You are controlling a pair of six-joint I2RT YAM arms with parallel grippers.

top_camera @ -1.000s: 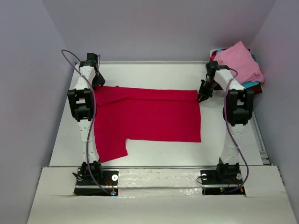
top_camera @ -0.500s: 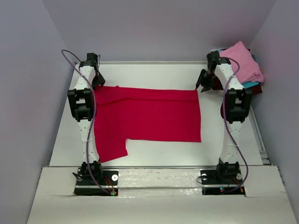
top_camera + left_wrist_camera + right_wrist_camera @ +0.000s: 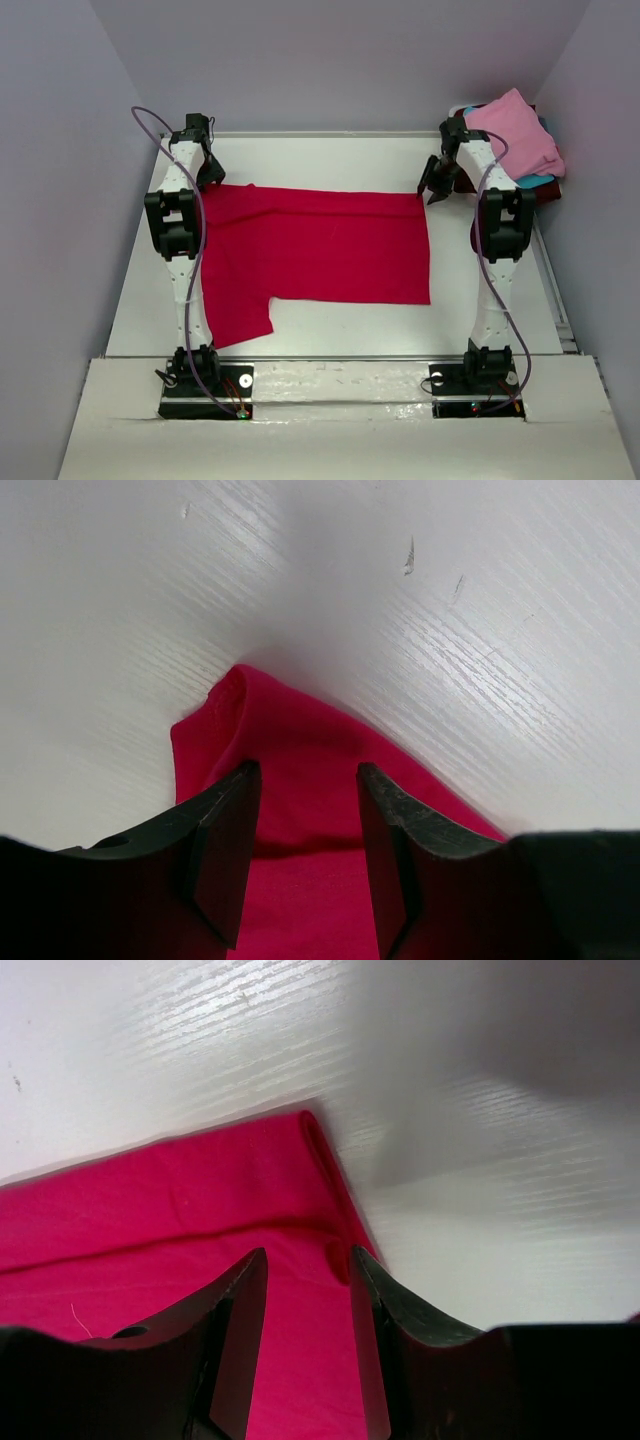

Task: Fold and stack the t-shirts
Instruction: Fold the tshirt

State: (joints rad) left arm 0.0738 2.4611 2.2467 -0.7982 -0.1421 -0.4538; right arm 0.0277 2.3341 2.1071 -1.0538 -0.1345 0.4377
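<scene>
Hovering over the far edge of the white wood-grain desk (image 3: pixel 330 160), both my arms reach out to the two far corners of the bright crimson-red cloth t-shirt (image 3: pixel 320 250); it lies spread flat across the middle of the desk, its long side running left to right, with one short sleeve (image 3: pixel 238 322) pointing back toward my bases on the left; my left tool (image 3: pixel 307 780) stands over the far left corner, released, its dark fingers (image 3: pixel 225 850) apart with the red cloth showing in the gap between them and a small rumpled fold at the cloth's tip just beyond; my right tool (image 3: pixel 308 1255) stands over the far right corner, released as well, its fingers (image 3: pixel 235 1330) spread with the rolled hem of the shirt running between and just past them; whether either tool's tips touch the cloth I cannot tell; in the far right corner of the desk, just behind my right arm, sits a pile of other shirts, a light pink cloth shirt (image 3: pixel 515 135) on top, with a teal-blue edge (image 3: pixel 535 182) and a dark maroon edge (image 3: pixel 547 193) peeking out beneath it.
</scene>
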